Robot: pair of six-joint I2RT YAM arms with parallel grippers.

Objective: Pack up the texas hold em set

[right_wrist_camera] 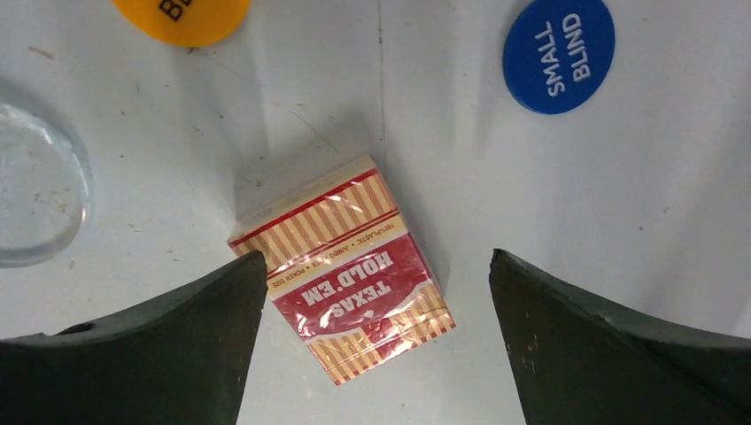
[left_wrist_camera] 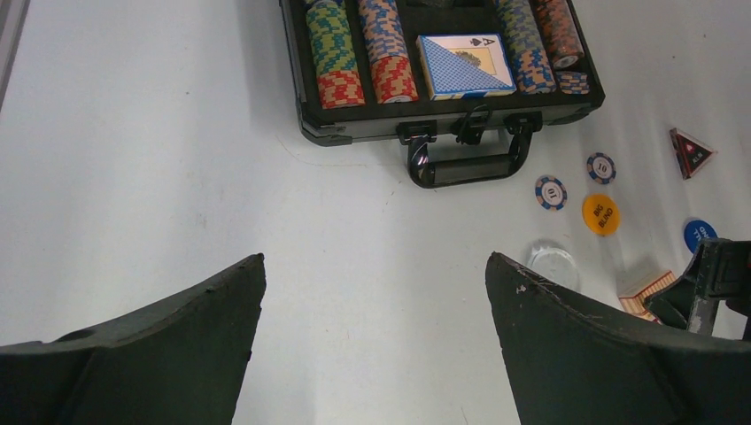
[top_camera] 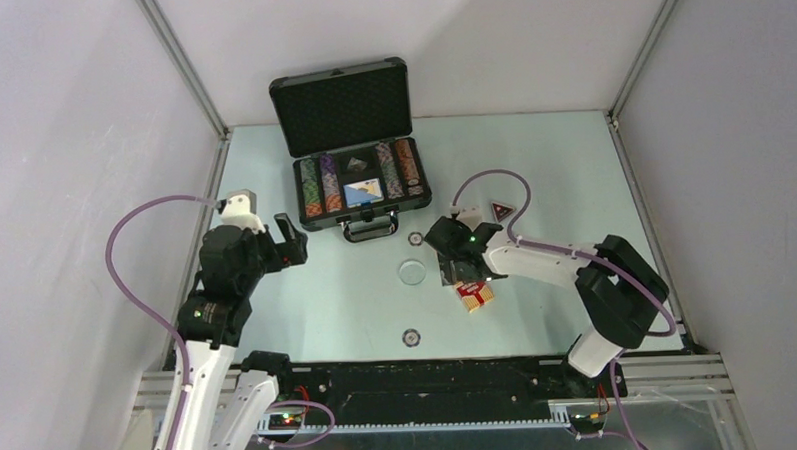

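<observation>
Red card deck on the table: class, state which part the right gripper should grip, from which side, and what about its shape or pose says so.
Pinch the red card deck across its long edges, straight down from above. It lies flat and skewed on the table, so only thin sides offer purchase; the open fingers of the right gripper probably need turning to square with them.

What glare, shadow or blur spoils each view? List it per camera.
Top external: even light, but the clear disc nearly vanishes against the table. Left wrist: the briefcase throws a soft shadow to its left; its chips are sharp. Right wrist: the card deck wrap glints faintly, with a soft shadow beside it.
</observation>
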